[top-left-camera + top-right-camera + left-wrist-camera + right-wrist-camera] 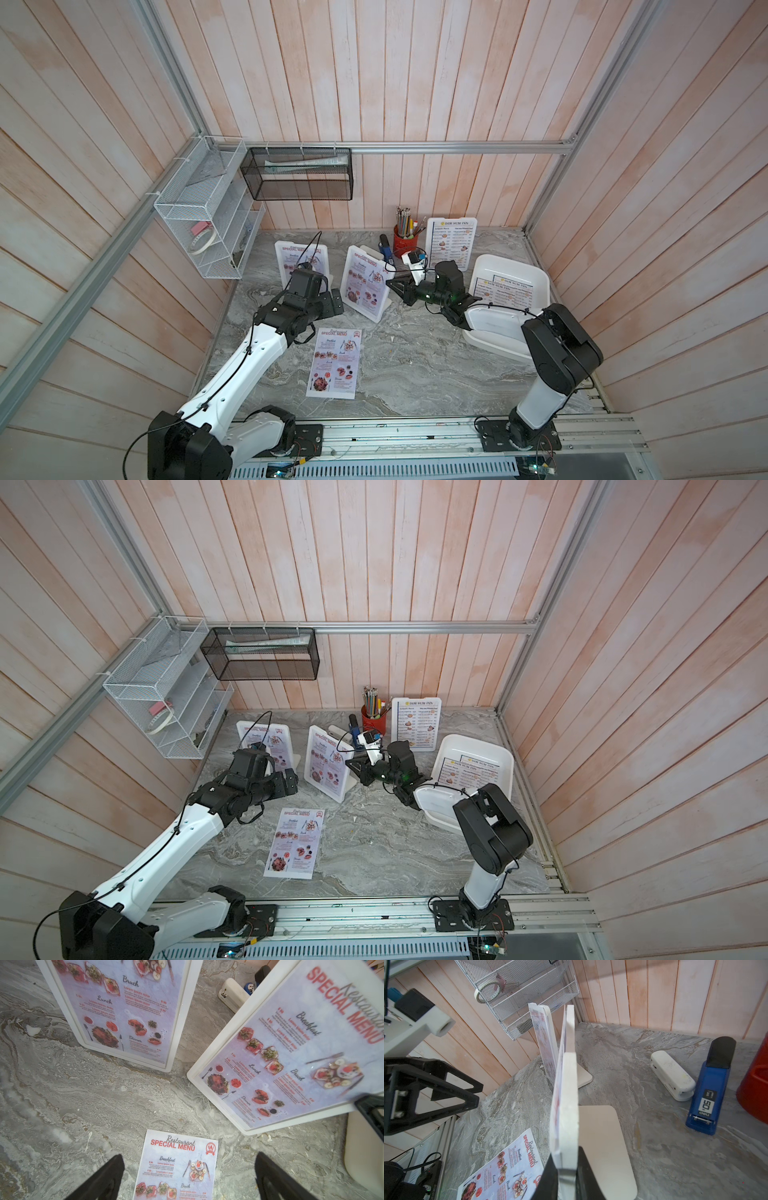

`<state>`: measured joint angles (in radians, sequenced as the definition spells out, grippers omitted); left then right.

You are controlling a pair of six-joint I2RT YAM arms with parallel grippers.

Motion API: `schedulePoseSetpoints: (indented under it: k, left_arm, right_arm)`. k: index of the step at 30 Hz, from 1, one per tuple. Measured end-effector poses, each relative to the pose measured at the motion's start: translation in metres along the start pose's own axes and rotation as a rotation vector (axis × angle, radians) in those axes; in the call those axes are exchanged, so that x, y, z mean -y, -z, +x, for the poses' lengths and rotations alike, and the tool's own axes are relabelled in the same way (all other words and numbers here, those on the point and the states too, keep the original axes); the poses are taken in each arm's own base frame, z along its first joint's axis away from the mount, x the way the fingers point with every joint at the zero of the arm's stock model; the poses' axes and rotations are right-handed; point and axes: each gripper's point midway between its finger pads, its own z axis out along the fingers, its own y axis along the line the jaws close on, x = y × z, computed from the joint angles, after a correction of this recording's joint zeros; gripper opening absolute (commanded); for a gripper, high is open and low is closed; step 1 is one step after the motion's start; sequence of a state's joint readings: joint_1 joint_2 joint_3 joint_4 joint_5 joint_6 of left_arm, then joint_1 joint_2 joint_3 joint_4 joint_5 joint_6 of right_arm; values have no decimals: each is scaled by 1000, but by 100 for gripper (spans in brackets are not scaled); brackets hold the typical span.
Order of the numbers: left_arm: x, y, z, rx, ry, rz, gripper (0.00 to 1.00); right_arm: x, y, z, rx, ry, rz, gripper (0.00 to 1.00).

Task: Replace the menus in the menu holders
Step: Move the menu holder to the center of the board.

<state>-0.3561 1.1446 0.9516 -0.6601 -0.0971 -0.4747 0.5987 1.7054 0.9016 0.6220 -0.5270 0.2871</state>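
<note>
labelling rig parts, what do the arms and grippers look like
The left arm and right arm have white long links, black joint housings and black cables clipped alongside. The left gripper and right gripper have black fingers with triangular cut-outs; a green light glows at the right wrist.

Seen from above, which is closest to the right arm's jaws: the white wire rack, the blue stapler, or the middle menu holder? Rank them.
1. Middle menu holder: its edge sits between the right gripper's jaws.
2. Blue stapler: just behind, toward the back wall.
3. White wire rack: on the left wall.
</note>
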Motion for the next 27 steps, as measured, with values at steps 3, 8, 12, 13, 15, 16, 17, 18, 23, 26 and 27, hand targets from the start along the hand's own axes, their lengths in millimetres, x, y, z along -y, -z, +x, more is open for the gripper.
schedulePoseSetpoints:
  k: [3, 8, 12, 13, 15, 16, 17, 18, 23, 26, 27]
  left_arm:
    - [7, -4, 1, -9, -6, 22, 99]
    - [31, -21, 14, -54, -46, 64, 99]
    - [52, -37, 29, -97, -81, 94, 99]
    - [57, -41, 32, -108, -89, 101, 99]
    - [64, -47, 37, -124, -97, 109, 99]
    - [67, -50, 38, -127, -100, 113, 99]
    - [70, -52, 39, -130, -102, 118, 99]
    - [73, -53, 39, -131, -103, 125, 99]
    - [83, -59, 34, -121, -102, 151, 99]
    - [86, -63, 33, -117, -97, 156, 99]
    - [86, -65, 33, -116, -95, 156, 99]
  right_arm:
    - [-6, 13, 5, -5, 0, 17, 15]
    - [-19, 35, 12, -23, 15, 51, 17]
    - [-33, 54, 23, -37, 24, 84, 17]
    - [-36, 60, 27, -38, 24, 92, 18]
    - [-42, 72, 34, -36, 20, 106, 19]
    - [-44, 78, 39, -36, 14, 115, 21]
    - [-47, 83, 42, -34, 7, 122, 22]
    - [-50, 88, 47, -35, -3, 127, 23]
    - [-68, 102, 55, -12, -48, 120, 30]
    - [-79, 104, 54, -6, -69, 100, 34]
    - [-82, 104, 55, -8, -77, 91, 36]
